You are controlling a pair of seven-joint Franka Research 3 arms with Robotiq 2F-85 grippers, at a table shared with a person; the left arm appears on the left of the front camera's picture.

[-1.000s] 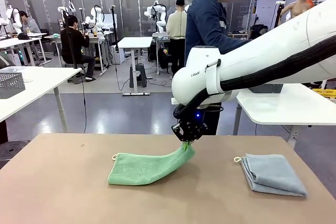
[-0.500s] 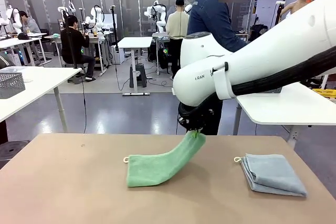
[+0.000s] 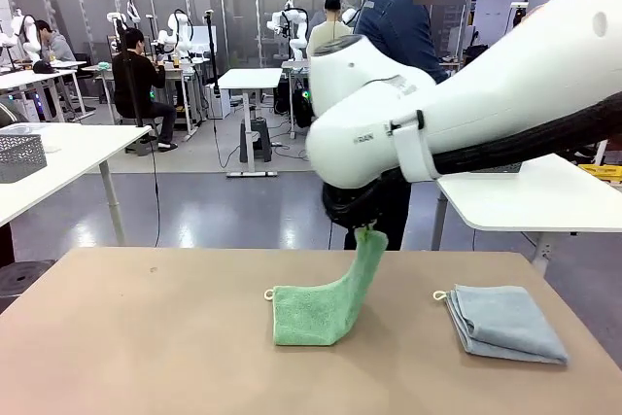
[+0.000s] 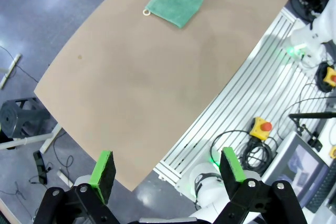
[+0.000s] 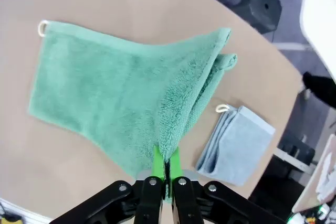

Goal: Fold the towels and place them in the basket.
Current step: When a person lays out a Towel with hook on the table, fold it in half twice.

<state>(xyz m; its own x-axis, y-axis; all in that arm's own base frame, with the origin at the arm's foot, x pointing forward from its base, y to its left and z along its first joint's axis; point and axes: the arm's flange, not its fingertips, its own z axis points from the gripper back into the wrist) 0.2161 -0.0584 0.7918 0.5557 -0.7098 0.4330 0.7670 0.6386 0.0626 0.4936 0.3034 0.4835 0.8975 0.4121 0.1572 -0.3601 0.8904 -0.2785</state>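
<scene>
The green towel (image 3: 316, 310) hangs by one end from my right gripper (image 3: 367, 230), which is shut on it above the middle of the brown table (image 3: 136, 337). Its lower part rests doubled on the table, with the white loop at its left corner. In the right wrist view the green pads (image 5: 159, 162) pinch the towel's (image 5: 110, 87) edge, and my right gripper (image 5: 167, 170) is shut. The pale blue-grey towel (image 3: 505, 323) lies folded at the right, also seen as the blue-grey towel (image 5: 235, 145). My left gripper (image 4: 167, 167) is open, high above the table's near-left corner. The basket is on the white table at the left.
A person in a dark blue shirt (image 3: 394, 31) stands behind the far edge. White tables stand at left (image 3: 58, 157) and right (image 3: 530, 191); the left one carries a grey mesh container (image 3: 19, 155). The table's left half (image 4: 131, 77) is bare.
My right gripper has risen and moved right with the green towel's end. The towel's body slid right along the table and now hangs steeper. The blue-grey towel has not moved.
</scene>
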